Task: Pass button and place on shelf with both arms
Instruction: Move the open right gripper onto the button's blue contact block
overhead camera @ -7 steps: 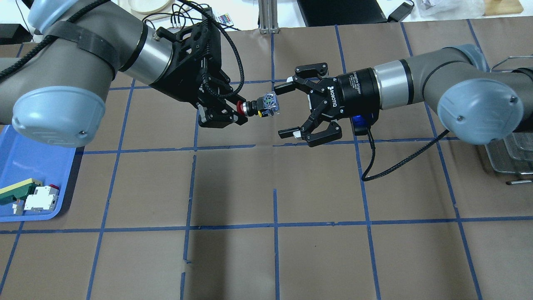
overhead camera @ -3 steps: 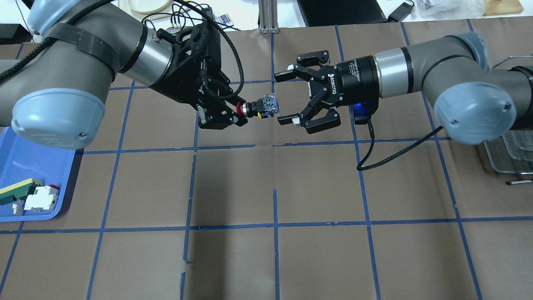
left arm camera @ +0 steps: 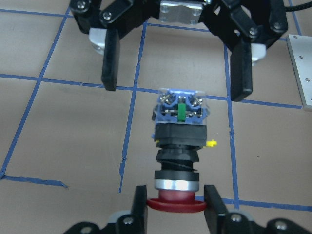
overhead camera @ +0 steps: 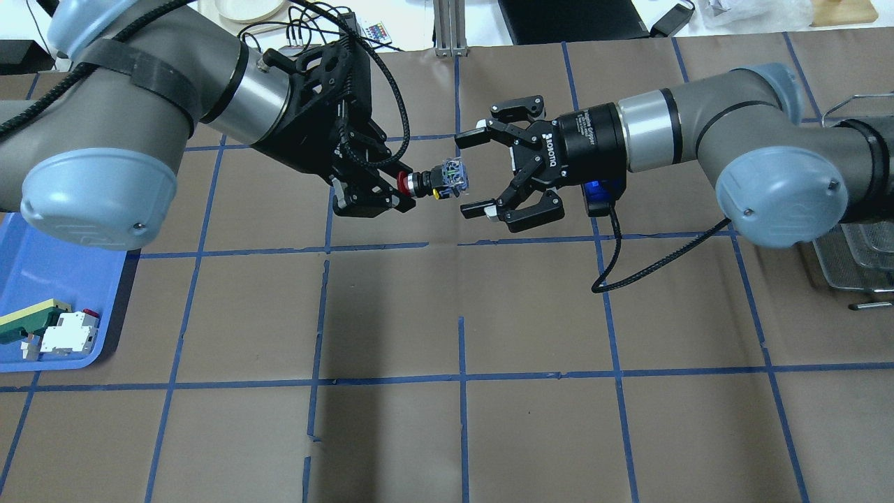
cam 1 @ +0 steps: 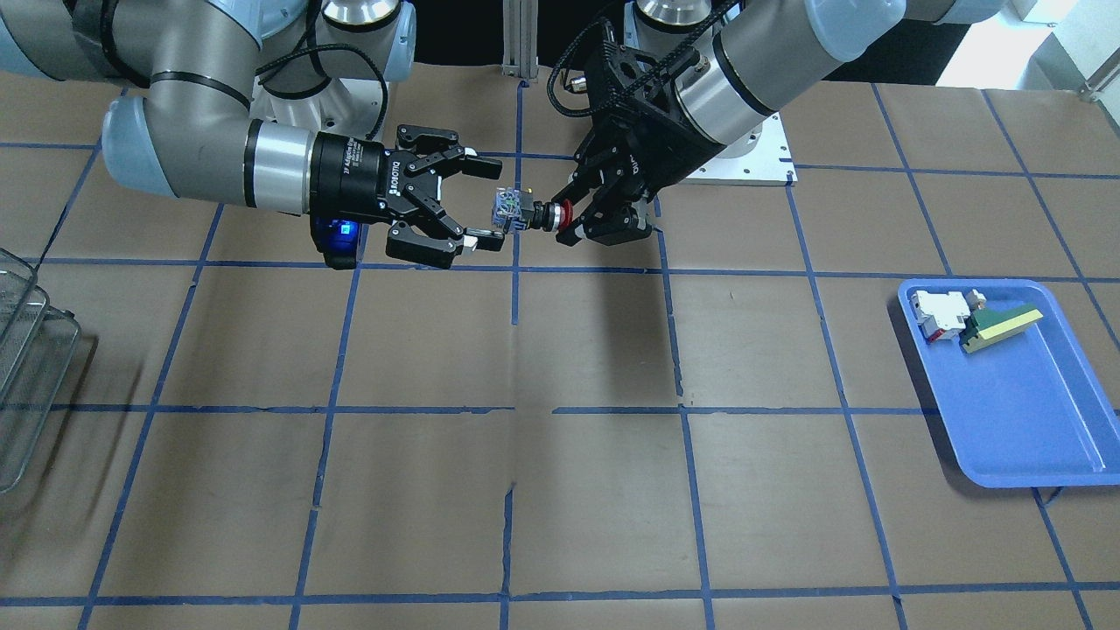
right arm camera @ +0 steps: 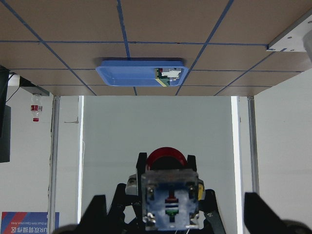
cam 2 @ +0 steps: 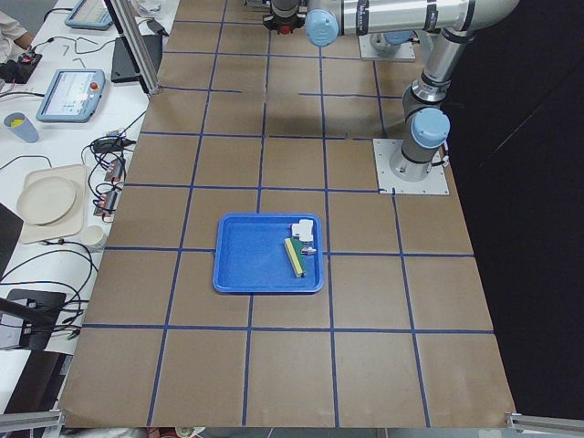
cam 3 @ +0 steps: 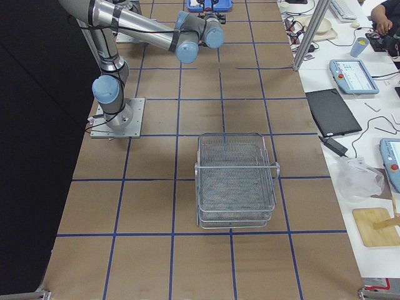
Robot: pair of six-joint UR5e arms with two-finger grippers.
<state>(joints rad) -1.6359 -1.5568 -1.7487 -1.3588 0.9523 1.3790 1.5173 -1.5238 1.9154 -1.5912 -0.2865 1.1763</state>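
Note:
The button (overhead camera: 436, 183) hangs in the air over the table, held level. My left gripper (overhead camera: 401, 194) is shut on its red head; the bluish-grey rear points at the right arm. My right gripper (overhead camera: 466, 172) is open, with its fingertips level with the end of the button's rear, one on each side and not touching. The left wrist view shows the button (left arm camera: 179, 141) with the open right gripper (left arm camera: 175, 73) beyond it. The right wrist view shows the rear (right arm camera: 169, 197) straight ahead. The shelf (cam 3: 236, 178) stands on the table's right end, and its edge shows in the overhead view (overhead camera: 855, 258).
A blue tray (overhead camera: 42, 279) at the table's left end holds a white-and-red block (overhead camera: 68, 332) and a green-and-yellow wedge (overhead camera: 28, 320). The right gripper's cable (overhead camera: 628, 265) hangs below its wrist. Brown table with a blue tape grid.
My right gripper has moved left towards the button, still open, and its fingertips have reached the button's rear end. The left arm and the button have not moved.

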